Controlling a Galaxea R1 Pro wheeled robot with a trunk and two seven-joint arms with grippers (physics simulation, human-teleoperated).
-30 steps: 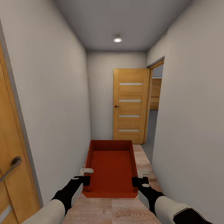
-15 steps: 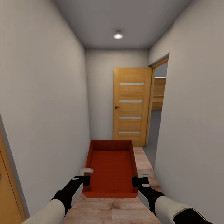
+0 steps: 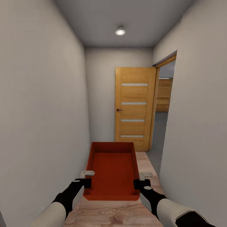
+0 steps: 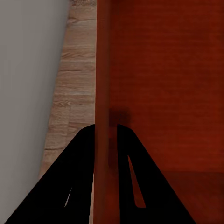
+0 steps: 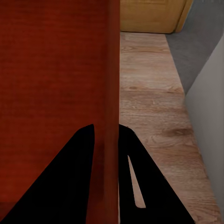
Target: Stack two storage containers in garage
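Container (image 3: 113, 171) (nothing inside) between both grippers

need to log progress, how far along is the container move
Partway. In hand: one storage container, left gripper and right gripper each clamped on a side wall, in a hallway with wood floor. Left: passing the doorway, placing, stacking. The second container's status can't be told.

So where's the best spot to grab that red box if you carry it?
Probably the long side walls of the storage container, one from each side. They are thin and upright, so the left gripper and right gripper can each pinch one, as they do now, keeping the open top level.
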